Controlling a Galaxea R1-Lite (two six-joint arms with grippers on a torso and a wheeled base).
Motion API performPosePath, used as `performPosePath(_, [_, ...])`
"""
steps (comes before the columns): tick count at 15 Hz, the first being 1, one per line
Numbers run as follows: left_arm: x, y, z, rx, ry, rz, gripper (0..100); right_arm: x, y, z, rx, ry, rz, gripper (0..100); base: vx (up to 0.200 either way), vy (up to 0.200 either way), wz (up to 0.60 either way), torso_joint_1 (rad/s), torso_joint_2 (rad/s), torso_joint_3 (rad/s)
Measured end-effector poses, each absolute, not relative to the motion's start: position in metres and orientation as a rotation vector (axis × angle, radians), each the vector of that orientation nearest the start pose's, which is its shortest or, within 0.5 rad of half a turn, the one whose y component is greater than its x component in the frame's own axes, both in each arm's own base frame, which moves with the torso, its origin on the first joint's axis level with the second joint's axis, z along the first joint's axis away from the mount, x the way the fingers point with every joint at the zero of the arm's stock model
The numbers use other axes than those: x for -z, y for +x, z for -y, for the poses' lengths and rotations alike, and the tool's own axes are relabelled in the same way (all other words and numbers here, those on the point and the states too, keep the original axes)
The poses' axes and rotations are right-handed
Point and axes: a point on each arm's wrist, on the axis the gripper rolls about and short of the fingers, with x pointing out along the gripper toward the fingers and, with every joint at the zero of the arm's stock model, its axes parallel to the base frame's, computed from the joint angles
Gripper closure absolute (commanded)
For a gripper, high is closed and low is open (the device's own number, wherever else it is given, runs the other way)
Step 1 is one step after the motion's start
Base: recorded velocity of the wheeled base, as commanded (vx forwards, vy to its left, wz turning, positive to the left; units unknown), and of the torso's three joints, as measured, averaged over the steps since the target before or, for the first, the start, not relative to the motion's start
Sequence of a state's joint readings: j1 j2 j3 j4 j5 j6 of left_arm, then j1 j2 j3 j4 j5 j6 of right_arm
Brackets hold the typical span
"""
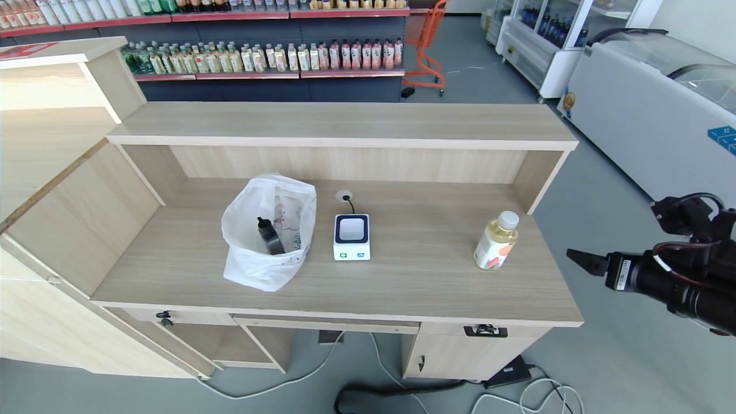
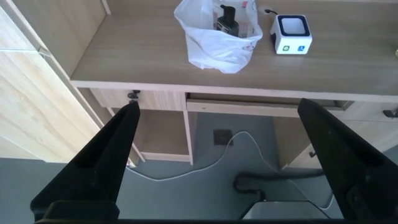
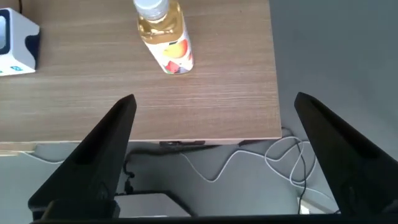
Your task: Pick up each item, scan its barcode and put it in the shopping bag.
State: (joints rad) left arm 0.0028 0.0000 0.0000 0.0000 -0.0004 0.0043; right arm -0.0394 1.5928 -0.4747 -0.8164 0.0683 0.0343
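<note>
A clear plastic bottle of yellow drink with a white cap [image 1: 495, 241] stands upright near the right edge of the pale wooden table [image 1: 414, 276]. At the table's middle sits a white box scanner with a dark blue top [image 1: 351, 237]. Just beside it, toward the left edge, is a white plastic shopping bag [image 1: 253, 264] holding a dark bottle [image 1: 270, 236]. The right pincer [image 3: 214, 99] hangs wide apart beyond the front right corner. The left pincer [image 2: 219, 104] gapes wide off the front edge.
</note>
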Motion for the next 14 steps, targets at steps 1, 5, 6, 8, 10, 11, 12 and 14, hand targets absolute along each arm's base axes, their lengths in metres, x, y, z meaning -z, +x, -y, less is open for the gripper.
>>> performPosePath(1, [-0.076,-0.023,0.0,-0.001,0.004,0.0,0,-0.139,0.254,0.01,0.002,0.027,-0.285,0,0.0,0.0,0.0,0.0,0.0,0.0])
performPosePath(5, [-0.075,-0.023,0.0,-0.002,0.004,0.0,0,-0.107,0.274,0.01,0.107,-0.002,-0.259,0,0.0,0.0,0.0,0.0,0.0,0.0])
performPosePath(6, [-0.075,-0.023,0.0,0.0,0.003,0.0,0,-0.097,0.278,0.008,0.1,0.002,-0.256,0,0.0,0.0,0.0,0.0,0.0,0.0])
performPosePath(8, [-0.075,-0.023,0.0,-0.002,0.004,0.0,0,-0.082,0.287,0.005,0.097,0.009,-0.237,0,0.0,0.0,0.0,0.0,0.0,0.0])
performPosePath(10, [-0.075,-0.023,0.0,0.0,0.003,0.0,0,-0.067,0.3,0.0,0.08,0.004,-0.218,0,0.0,0.0,0.0,0.0,0.0,0.0])
performPosePath(11, [-0.075,-0.023,0.0,-0.001,0.003,0.0,0,-0.061,0.311,-0.002,0.084,-0.005,-0.207,0,0.0,0.0,0.0,0.0,0.0,0.0])
performPosePath(12, [-0.075,-0.023,0.0,-0.001,0.003,0.0,0,-0.058,0.322,-0.004,0.09,-0.022,-0.193,0,0.0,0.0,0.0,0.0,0.0,0.0])
performPosePath(14, [-0.075,-0.023,0.0,-0.001,0.003,0.0,0,-0.055,0.348,-0.011,0.081,-0.093,-0.159,0,0.0,0.0,0.0,0.0,0.0,0.0])
